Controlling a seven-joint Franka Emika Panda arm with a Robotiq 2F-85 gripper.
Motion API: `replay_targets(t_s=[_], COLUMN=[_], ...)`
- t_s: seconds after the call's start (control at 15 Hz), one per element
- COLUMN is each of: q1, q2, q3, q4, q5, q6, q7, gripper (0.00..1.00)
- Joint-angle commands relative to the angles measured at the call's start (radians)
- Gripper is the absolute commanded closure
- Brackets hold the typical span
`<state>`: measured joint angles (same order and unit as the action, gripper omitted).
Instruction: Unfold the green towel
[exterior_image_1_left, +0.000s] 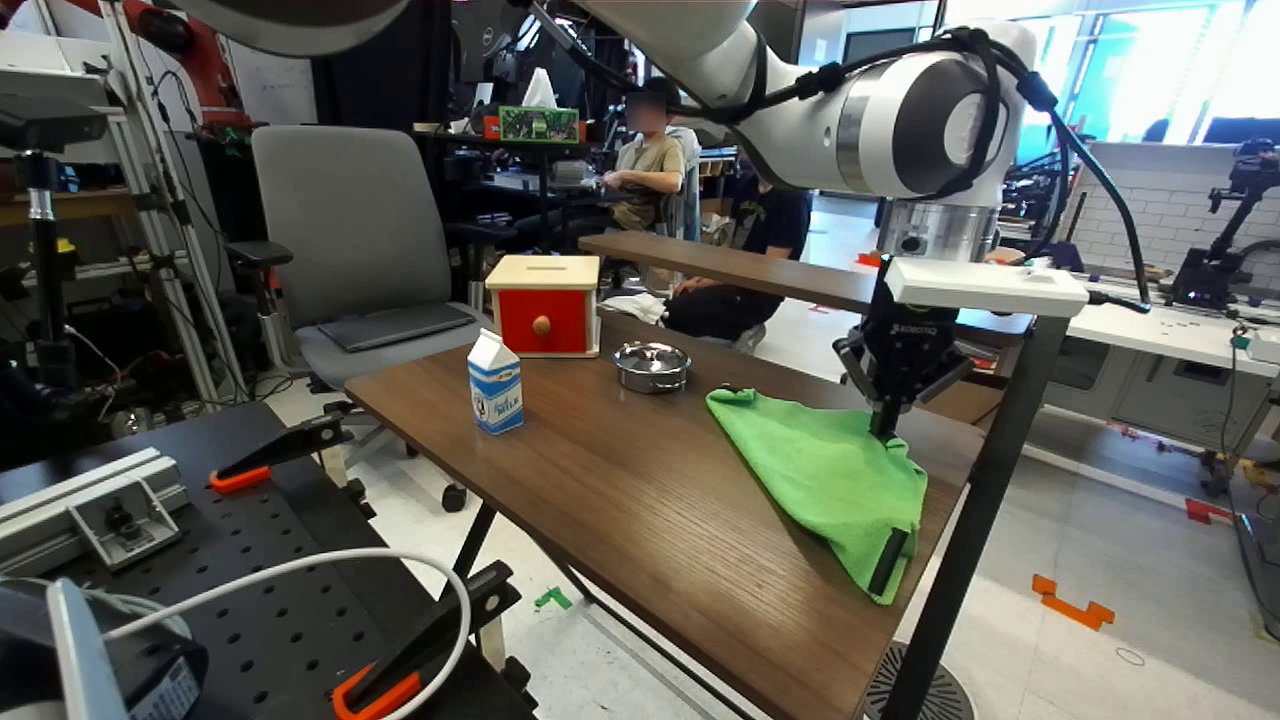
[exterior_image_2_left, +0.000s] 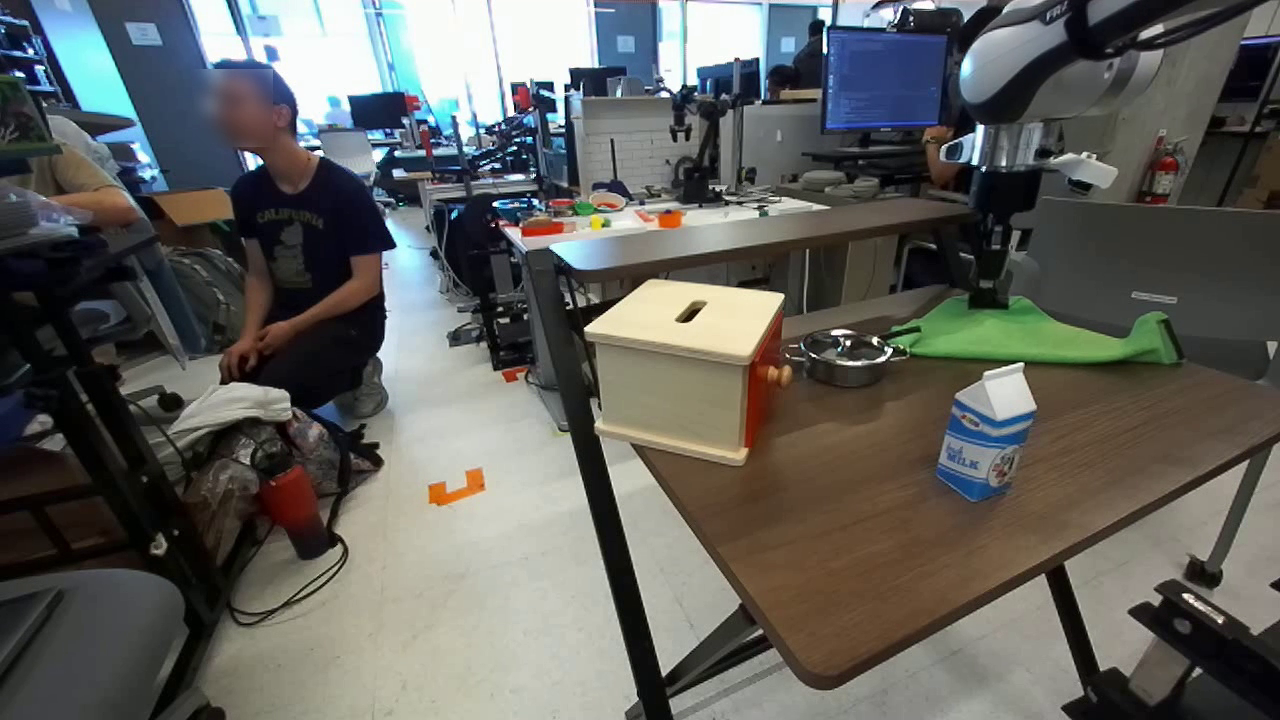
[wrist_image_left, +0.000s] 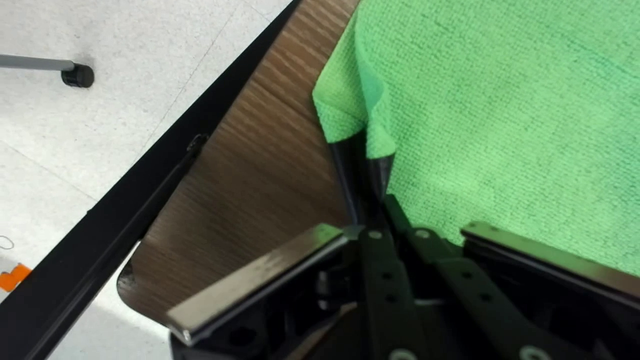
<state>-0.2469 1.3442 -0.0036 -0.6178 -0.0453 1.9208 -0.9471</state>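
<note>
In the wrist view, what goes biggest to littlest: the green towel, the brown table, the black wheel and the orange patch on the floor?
1. Green towel
2. Brown table
Black wheel and orange patch: tiny, too alike to rank; the picture's edge cuts off the patch.

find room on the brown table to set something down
Bare: between the blue-white milk carton and lime green cloth towel; also the table corner bordered by carton and red-fronted wooden box. Crowded: around the shiny metal pot, close to box and towel, and at the black gripper on the towel.
</note>
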Motion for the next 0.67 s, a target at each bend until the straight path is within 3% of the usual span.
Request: replay_targets(t_s=[0.0, 0.6], q1=[-0.004, -0.002], q2=[0.007, -0.044], q3=[0.018, -0.008], q4=[0.033, -0.046], q5=[0.015, 0.003], q6=[0.007, 0.054], q7=[-0.003, 0.056], gripper=[0.99, 0.99])
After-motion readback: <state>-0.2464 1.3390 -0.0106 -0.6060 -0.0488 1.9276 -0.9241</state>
